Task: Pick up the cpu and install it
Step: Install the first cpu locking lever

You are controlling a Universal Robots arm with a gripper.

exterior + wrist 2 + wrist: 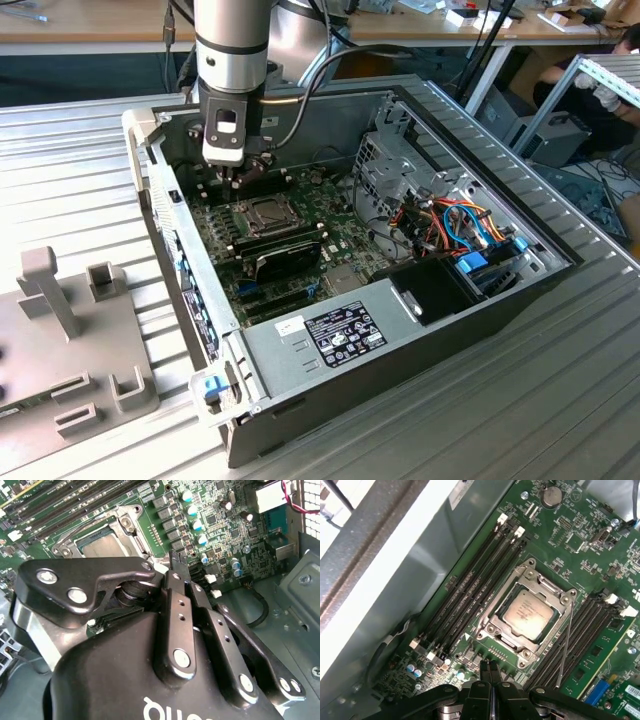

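centrally, the cpu [527, 614] lies flat inside its socket frame [491, 628] on the motherboard [580, 545]; the pincer [490, 667] hangs above the board beside it, clenched and empty.

The cpu [527, 614] has a matt silver-grey metal top; the socket frame [491, 628] is shinier bare metal; the gripper [490, 667] is smooth, glossy black; the table [80, 150] is ribbed grey metal

Robotics lab or workshop: opened computer case [440, 345] on ribbed metal table [520, 400], cable-strewn wooden desks [90, 25] behind.
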